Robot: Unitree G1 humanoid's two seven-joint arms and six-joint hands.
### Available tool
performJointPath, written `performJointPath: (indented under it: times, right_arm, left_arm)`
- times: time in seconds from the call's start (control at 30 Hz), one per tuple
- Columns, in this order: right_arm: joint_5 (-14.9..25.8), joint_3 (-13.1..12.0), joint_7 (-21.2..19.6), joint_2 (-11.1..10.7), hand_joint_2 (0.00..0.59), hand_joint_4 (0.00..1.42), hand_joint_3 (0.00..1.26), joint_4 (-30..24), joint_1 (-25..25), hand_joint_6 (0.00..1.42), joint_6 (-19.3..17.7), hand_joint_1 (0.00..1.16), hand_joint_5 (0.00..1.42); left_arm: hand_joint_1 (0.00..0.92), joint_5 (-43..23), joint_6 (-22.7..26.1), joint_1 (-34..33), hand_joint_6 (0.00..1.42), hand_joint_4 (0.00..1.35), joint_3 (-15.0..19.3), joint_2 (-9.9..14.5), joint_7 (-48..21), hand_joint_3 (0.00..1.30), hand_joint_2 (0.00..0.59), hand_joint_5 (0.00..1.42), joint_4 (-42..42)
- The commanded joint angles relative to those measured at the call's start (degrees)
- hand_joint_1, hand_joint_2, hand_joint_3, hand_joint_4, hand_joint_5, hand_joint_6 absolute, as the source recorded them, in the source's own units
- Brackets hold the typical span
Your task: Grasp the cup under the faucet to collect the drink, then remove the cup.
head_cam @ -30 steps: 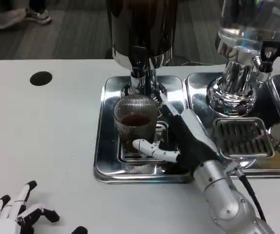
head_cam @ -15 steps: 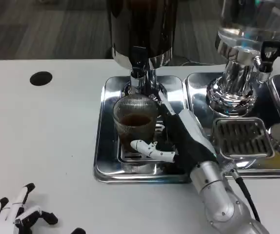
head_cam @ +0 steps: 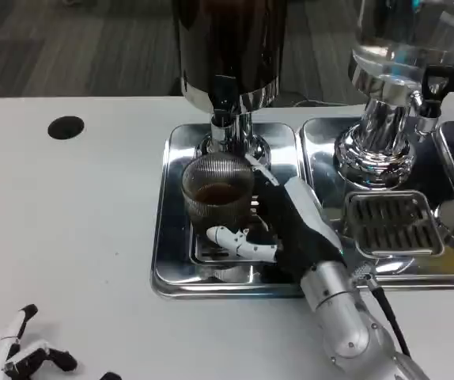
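Since a second ago the left hand has slid lower toward the frame's bottom corner, and the right hand has edged slightly left with the cup. In the head view the right hand wraps the ribbed glass cup — thumb across its near side, fingers behind — closing on it under the faucet on the steel drip tray. Dark drink partly fills the cup. The dark dispenser rises just behind it; a clear dispenser stands to the right above a second tray's grate. The left hand rests on the white table, fingers spread, holding nothing. A black round spot lies far left.
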Motion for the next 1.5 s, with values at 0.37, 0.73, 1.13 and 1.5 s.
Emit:
performJointPath:
  times: [0.37, 0.73, 1.13, 1.5]
  right_arm:
    - [-0.1, -2.0, -7.7, 1.3, 0.192, 0.59, 0.53, 4.3, -0.8, 0.47, -4.8, 0.82, 0.52]
    - [0.6, -3.6, -8.0, -0.6, 0.195, 0.71, 0.64, 1.8, 1.2, 0.57, -6.5, 0.84, 0.63]
    - [0.1, -4.5, -7.6, -2.1, 0.195, 0.73, 0.66, -4.0, 5.1, 0.59, -7.0, 0.84, 0.65]
    - [-0.9, -5.9, -7.0, -5.0, 0.203, 0.74, 0.67, -15.6, 12.3, 0.59, -5.3, 0.84, 0.65]
  left_arm:
    - [0.000, -0.8, -1.0, -0.8, 0.11, 0.11, 0.5, -0.3, 0.4, 0.68, 0.124, 0.18, 1.3]
    - [0.000, -0.7, -0.9, -3.1, 0.10, 0.11, -0.3, -0.2, -0.7, 0.68, 0.121, 0.18, 1.8]
    - [0.000, -0.7, -1.0, -4.2, 0.10, 0.11, -0.7, -0.1, -1.1, 0.68, 0.121, 0.18, 1.7]
    - [0.000, 1.0, 0.7, -5.6, 0.10, 0.09, -1.1, -0.1, -2.7, 0.63, 0.123, 0.17, -1.3]
